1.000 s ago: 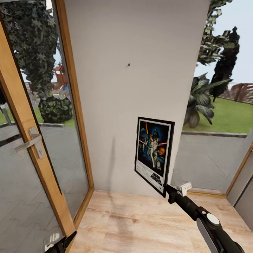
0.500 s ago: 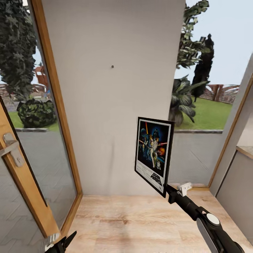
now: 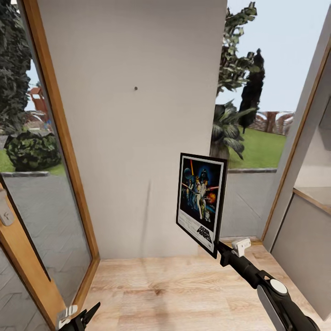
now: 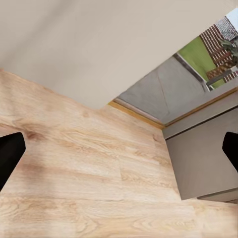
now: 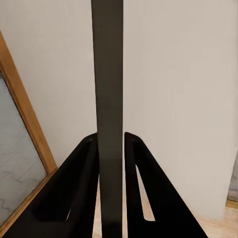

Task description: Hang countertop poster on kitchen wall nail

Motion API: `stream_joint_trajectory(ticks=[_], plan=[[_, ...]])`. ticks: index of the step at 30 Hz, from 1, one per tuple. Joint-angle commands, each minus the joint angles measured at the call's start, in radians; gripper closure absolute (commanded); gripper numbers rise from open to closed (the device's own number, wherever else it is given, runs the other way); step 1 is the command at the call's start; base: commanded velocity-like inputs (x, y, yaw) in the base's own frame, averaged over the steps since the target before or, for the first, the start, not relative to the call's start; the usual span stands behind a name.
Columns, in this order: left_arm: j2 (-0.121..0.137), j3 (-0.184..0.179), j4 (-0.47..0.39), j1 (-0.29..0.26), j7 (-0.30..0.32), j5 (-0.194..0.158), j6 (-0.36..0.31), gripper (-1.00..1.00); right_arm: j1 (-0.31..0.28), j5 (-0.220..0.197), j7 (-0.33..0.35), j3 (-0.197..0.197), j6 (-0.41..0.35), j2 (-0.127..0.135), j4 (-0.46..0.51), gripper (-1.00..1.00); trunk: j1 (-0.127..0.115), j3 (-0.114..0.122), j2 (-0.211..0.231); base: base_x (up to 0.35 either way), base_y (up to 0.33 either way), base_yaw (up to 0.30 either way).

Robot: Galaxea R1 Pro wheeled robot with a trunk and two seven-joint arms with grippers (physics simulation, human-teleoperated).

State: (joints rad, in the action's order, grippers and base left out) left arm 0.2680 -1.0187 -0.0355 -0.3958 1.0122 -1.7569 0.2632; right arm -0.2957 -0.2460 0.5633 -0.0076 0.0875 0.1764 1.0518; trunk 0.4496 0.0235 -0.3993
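Poster (image 3: 201,203) art faces head view; right gripper (image 5: 111,144) apparently pinches its edge.

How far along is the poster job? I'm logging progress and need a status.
Done: the poster is off the counter, clamped at its lower corner by the right claw; the right wrist view shows the fingers pinching its edge. In hand: it is held upright facing the head camera. Left: raising it to the nail, above and left of it, and hanging it. The left claw is open.
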Motion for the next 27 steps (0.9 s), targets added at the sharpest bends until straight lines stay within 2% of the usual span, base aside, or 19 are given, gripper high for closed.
stream_joint_trajectory(ticks=[1,15,21,23,25,27], plan=[[0.0,-0.009,-0.001,0.0,0.0,-0.007,0.005,-1.0,0.0,-0.009,0.007,-0.001,-0.001,0.0,-0.001,1.0,0.0,0.0,-0.001,0.0,0.0,-0.012],[-0.002,-0.016,0.0,0.0,-0.001,-0.007,0.005,-1.0,0.0,-0.006,0.011,0.002,-0.004,0.002,0.0,1.0,0.0,0.0,-0.001,0.0,0.0,-0.002],[-0.005,-0.007,0.007,0.001,0.004,-0.011,0.004,-1.0,0.0,-0.007,0.017,0.005,-0.008,0.004,0.009,1.0,0.0,0.0,-0.001,0.0,0.0,0.0],[-0.005,-0.006,0.009,0.008,0.006,-0.011,0.004,-1.0,0.0,-0.006,0.019,0.007,-0.043,0.005,0.02,1.0,0.0,0.0,-0.001,0.0,0.0,0.0],[-0.006,-0.005,0.01,0.014,0.002,-0.012,0.003,-1.0,0.0,-0.006,0.019,0.004,-0.113,0.006,0.043,1.0,0.0,0.0,-0.001,0.0,0.0,0.0],[-0.006,-0.005,0.01,0.023,0.002,-0.013,0.003,-1.0,0.0,-0.006,0.02,0.001,-0.134,0.006,0.052,1.0,0.0,0.0,-0.001,0.0,0.0,0.0]])
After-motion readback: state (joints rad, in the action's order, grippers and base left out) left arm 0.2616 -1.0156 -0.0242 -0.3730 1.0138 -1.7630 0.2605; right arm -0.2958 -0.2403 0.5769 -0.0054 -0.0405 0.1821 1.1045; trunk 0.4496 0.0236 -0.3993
